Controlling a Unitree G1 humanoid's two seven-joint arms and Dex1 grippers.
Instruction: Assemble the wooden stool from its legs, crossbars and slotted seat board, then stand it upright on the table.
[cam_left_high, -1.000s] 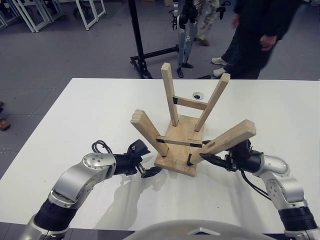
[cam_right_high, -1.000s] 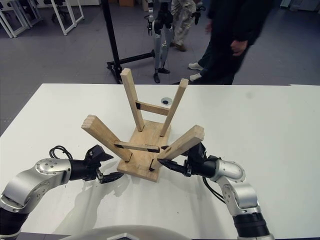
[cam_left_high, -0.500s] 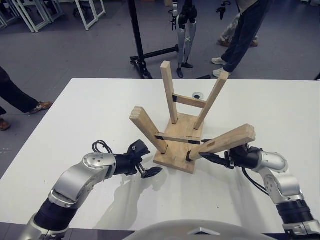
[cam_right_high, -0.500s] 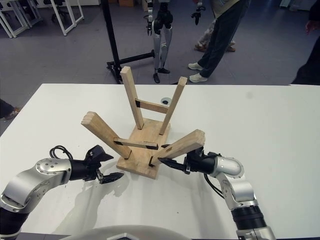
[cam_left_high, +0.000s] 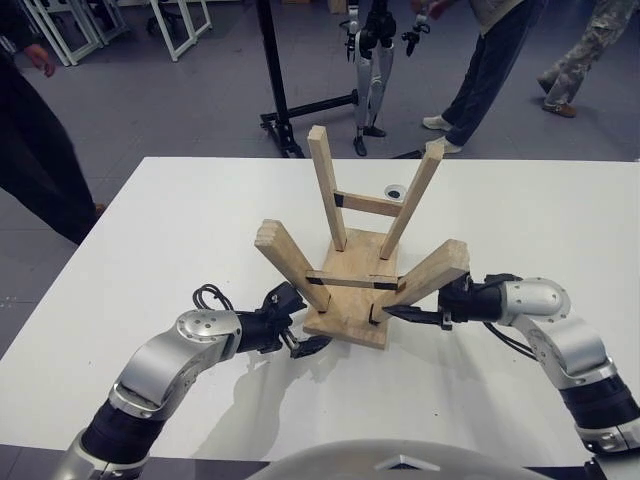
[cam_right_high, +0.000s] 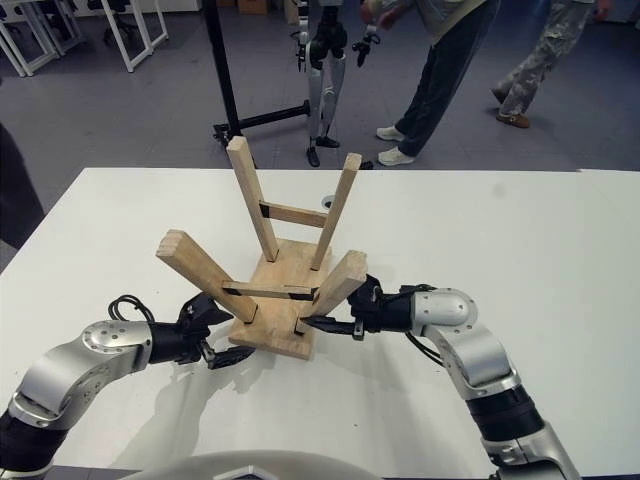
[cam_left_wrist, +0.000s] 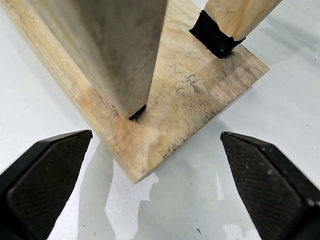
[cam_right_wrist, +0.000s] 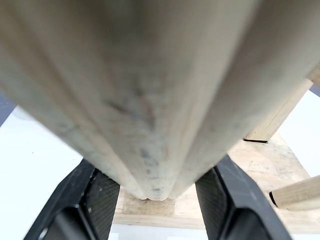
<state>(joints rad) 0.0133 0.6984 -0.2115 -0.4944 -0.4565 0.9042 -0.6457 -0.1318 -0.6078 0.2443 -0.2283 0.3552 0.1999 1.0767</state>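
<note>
Stool leg (cam_left_high: 432, 273) apparently clasped by right gripper (cam_left_high: 398, 313); left gripper (cam_left_high: 303, 344) spread beside seat (cam_left_high: 361, 250).

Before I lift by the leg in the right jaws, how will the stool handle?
The stool is probably loose-jointed, though solid wood, braced by crossbars. The held leg only sits in a slot, so it may pull loose. Lifted off-centre, it likely tips.

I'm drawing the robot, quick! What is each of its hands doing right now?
Left gripper: open, empty, at the corner of the seat board.
Right gripper: closed on a stool leg.
</note>
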